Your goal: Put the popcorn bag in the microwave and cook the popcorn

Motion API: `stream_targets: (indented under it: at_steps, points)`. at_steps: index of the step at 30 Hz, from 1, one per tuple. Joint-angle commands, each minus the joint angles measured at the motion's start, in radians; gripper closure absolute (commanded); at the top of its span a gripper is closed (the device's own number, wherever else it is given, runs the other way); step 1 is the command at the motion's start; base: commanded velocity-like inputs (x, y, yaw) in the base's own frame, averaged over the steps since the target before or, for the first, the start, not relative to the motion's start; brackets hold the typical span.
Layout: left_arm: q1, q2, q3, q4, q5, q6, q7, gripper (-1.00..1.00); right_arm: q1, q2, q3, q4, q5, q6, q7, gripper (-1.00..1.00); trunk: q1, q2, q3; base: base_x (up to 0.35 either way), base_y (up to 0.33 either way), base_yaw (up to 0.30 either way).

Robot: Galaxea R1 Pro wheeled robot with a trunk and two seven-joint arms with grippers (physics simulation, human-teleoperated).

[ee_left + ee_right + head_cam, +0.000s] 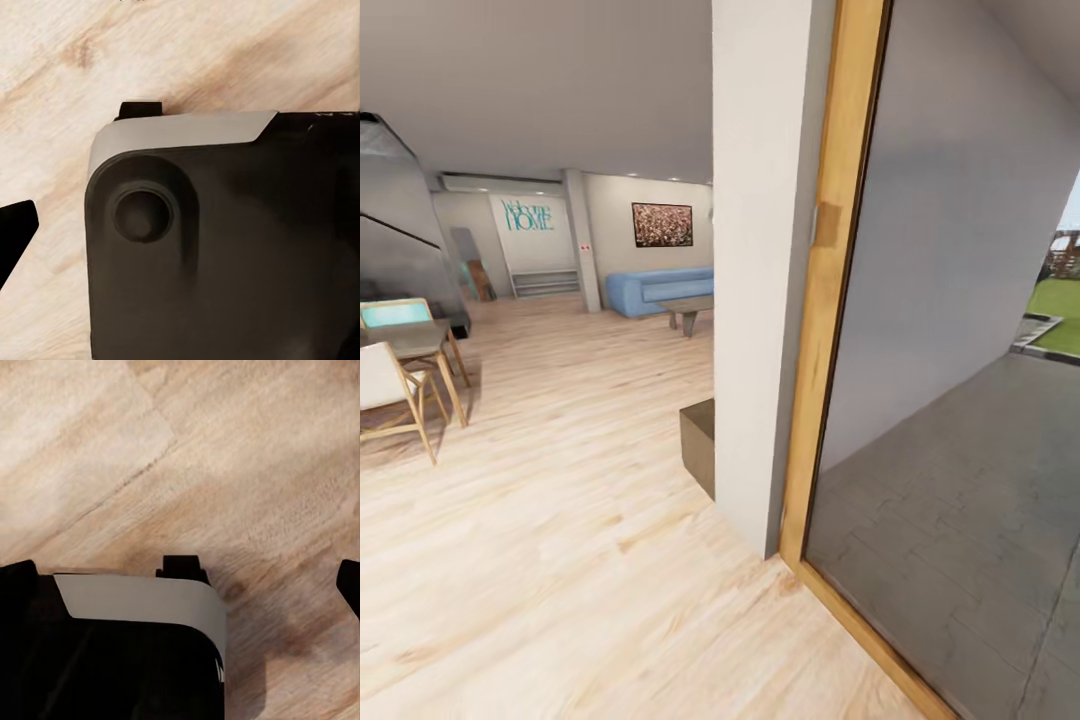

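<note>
The popcorn bag, the microwave and the countertop are out of view. I am in a living area with a light wood floor (560, 560). My left gripper (180, 240) hangs over my own dark base (225, 262); one black fingertip (16, 232) sits at the frame's edge, so the jaws stand wide and hold nothing. My right gripper (180, 585) also points down at the floor, its fingertips (349, 585) far apart and empty, above the base's grey-edged corner (142, 600).
A white wall pillar (765, 270) stands straight ahead, with a wood-framed glass door (825, 300) to a grey patio (960, 500) on its right. A low dark block (698, 445) sits at the pillar's foot. Table and chairs (405, 370) stand left; a blue sofa (655, 290) stands far back.
</note>
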Motion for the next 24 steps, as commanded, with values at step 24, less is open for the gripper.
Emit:
stream_targets:
  at_steps: [24]
  points:
    - [-0.047, -0.01, 0.0, -0.151, 0.01, -0.084, 0.0, -1.0, -0.171, -0.053, 0.001, -0.063, 0.001, -0.071, -0.003, -1.0, 0.0, 0.0, -0.001, 0.0, 0.0, 0.278]
